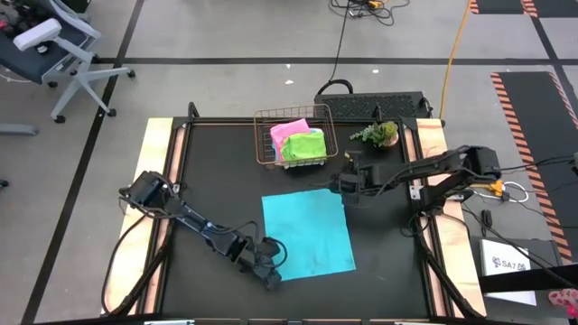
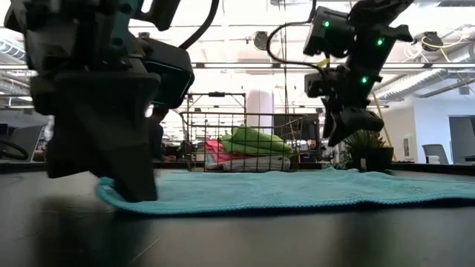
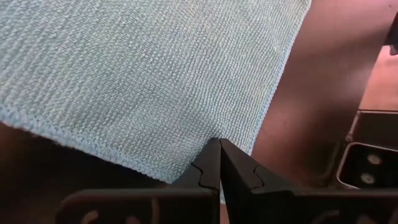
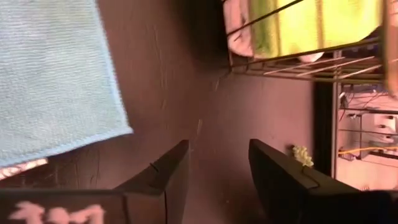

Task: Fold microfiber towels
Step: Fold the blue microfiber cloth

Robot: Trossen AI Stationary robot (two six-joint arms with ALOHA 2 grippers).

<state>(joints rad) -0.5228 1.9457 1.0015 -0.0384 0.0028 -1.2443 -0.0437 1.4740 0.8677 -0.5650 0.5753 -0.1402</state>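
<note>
Black table (image 1: 217, 181), flat cyan towel (image 1: 307, 232)

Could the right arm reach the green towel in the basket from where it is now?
Probably yes. The right pincer hangs open just above the mat, beside the copper basket. The lime green towel lies on top of the pile, the basket has no lid, and nothing stands between them.

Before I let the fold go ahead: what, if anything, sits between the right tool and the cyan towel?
Nothing visible. The right tool, open, hangs just off the cyan towel's far right corner with only bare black mat between them. The wire basket and small plant stand farther back, clear of that path.
</note>
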